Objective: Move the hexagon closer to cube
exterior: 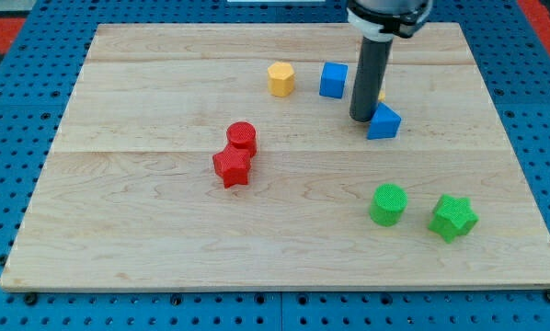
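Note:
The yellow hexagon (280, 79) sits near the view's top, left of centre. The blue cube (333, 80) stands just to its right with a small gap between them. My tip (362, 119) is down on the board to the right of and below the cube, touching the left side of a blue triangular block (384, 122). A bit of another yellow block (381, 95) peeks out behind the rod; its shape is hidden.
A red cylinder (242, 137) and a red star (231, 167) touch each other left of centre. A green cylinder (387, 204) and a green star (453, 217) lie at the lower right. The wooden board (119, 230) rests on a blue perforated table.

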